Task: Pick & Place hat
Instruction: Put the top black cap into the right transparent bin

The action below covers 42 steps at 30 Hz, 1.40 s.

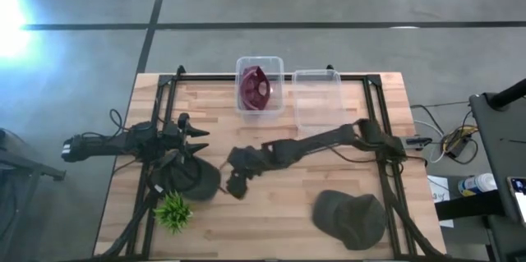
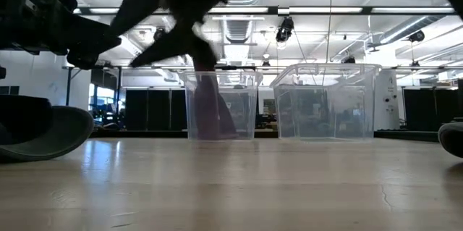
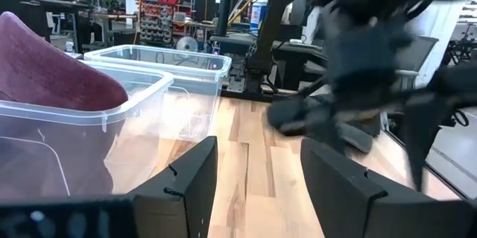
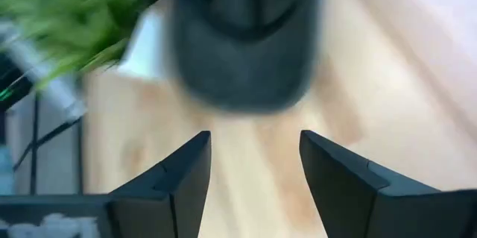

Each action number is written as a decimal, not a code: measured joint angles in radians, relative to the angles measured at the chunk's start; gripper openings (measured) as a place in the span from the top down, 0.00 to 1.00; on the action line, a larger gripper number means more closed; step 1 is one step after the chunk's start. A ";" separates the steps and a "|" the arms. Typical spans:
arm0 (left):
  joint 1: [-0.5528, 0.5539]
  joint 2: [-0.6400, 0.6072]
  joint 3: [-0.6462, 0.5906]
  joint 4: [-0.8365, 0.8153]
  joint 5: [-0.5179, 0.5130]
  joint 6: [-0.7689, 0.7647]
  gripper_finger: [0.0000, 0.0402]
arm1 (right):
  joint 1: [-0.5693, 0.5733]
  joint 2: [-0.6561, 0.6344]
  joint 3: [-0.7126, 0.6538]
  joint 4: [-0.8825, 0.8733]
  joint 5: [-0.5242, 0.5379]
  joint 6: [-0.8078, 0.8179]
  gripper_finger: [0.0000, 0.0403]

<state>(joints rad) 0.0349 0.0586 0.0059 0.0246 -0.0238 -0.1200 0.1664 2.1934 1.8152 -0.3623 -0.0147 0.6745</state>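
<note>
A dark hat [image 1: 195, 178] lies on the table near its left side, next to a small green plant [image 1: 173, 211]; the right wrist view shows this hat [image 4: 242, 36] and the plant [image 4: 67, 10]. My right gripper [image 1: 236, 185] reaches across the table and is open just to the hat's right, not touching it [image 4: 253, 174]. My left gripper [image 1: 197, 135] is open above the table on the hat's far side [image 3: 257, 186]. A second dark green hat [image 1: 352, 217] lies near the right front corner. A maroon hat [image 1: 256, 88] sits in the left clear bin [image 1: 241, 104].
An empty clear bin [image 1: 316, 102] stands beside the bin with the maroon hat at the table's far edge; both bins show in the low view [image 2: 325, 101]. Black frame rails [image 1: 382, 114] run along the table's sides. Bare wood lies in the table's middle [image 1: 279, 204].
</note>
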 joint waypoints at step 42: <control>-0.262 0.838 0.702 -0.768 0.014 -0.368 0.57 | 0.158 -0.778 -0.898 0.028 0.256 0.519 0.50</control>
<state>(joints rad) -0.2276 0.8962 0.7082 -0.7437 -0.0095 -0.4880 0.3244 1.4155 0.9176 -0.3347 0.2413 1.1932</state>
